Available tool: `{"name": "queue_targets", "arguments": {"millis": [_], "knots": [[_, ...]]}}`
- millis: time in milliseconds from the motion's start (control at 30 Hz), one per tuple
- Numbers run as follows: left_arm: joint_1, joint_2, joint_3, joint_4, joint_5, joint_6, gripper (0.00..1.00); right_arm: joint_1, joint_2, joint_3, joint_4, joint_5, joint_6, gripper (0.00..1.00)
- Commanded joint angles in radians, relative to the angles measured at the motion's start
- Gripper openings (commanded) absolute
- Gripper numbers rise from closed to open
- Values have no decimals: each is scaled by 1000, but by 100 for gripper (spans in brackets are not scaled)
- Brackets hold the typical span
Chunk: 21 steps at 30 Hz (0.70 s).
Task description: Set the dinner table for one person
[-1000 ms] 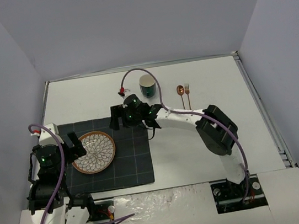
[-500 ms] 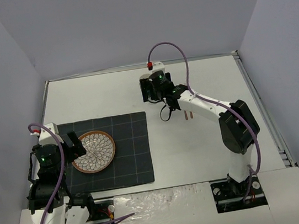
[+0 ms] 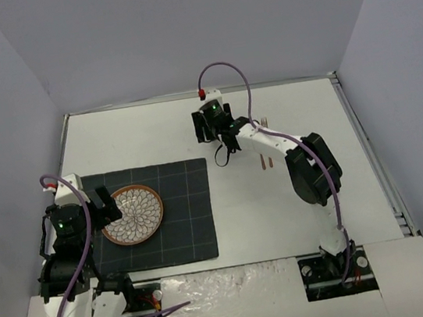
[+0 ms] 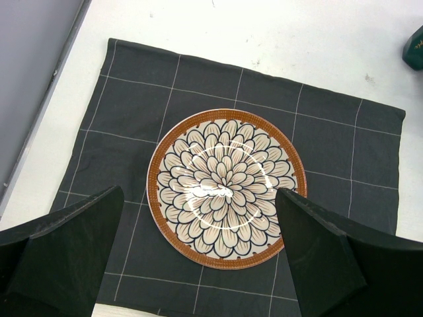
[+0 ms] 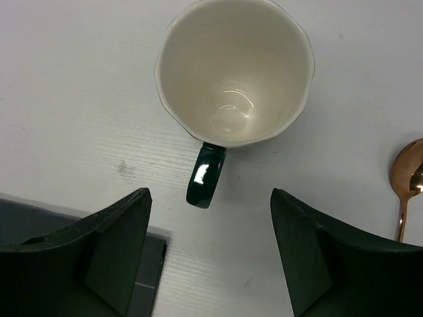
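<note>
Top external: white bench (image 3: 138, 137) boxed by grey walls (image 3: 178, 29), dark placemat (image 3: 192, 216) near-left; left gripper (image 4: 198, 193) wide over plate (image 4: 227, 165), right gripper (image 5: 210, 192) wide over cup (image 5: 234, 72).

Overhead camera spans the dinner table (image 3: 280, 196); wrist cameras look closely down on plate (image 4: 227, 188), mug (image 5: 234, 72).
</note>
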Motion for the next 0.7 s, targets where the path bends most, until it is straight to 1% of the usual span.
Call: {"name": "queue_targets", "arguments": {"millis": [0,267,367,433,667], "knots": [[6,4,23,35,-5,-3,97,-19,23,83,44,38,15,68],[7,1,23,36,-3,-2,97,-30,72,131,43,36,28,57],[9,-2,23,36,-3,-1,97,-36,79,138,44,36,31,55],[9,-2,23,36,-3,-2,97,-42,81,140,44,31,34,46],[9,-3,23,36,1,-1,97,-66,64,117,44,26,23,29]]}}
